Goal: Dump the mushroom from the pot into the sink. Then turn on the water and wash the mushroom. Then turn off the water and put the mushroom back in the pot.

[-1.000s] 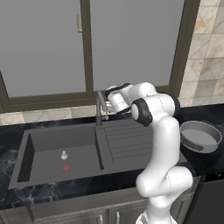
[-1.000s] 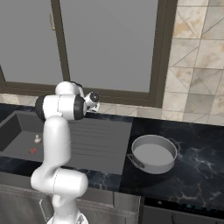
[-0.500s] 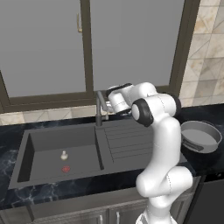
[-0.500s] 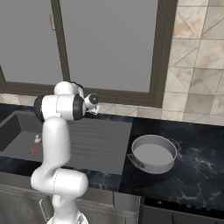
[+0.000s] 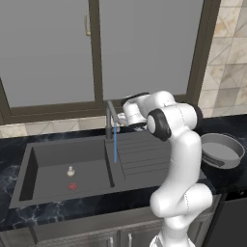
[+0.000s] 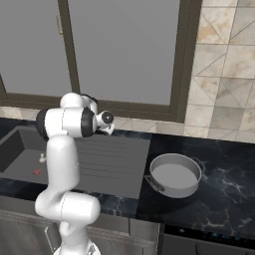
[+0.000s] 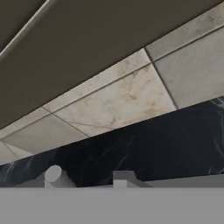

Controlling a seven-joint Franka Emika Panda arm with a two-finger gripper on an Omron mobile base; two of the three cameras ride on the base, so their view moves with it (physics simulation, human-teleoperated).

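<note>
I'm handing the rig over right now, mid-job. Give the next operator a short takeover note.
Gripper: shut, empty, up at the slim grey metal faucet.
Tiny pale beige mushroom: on the floor of the dark grey sunken sink, beside the red drain mark.
Wide grey metal pot: upright, empty, on the black counter.
Done: dumped; water is running, but falls well to the right of the mushroom.
Left: wash, water off, mushroom back into pot.

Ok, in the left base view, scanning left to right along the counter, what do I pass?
mushroom → water stream under the faucet → ribbed drainboard → pot
</note>
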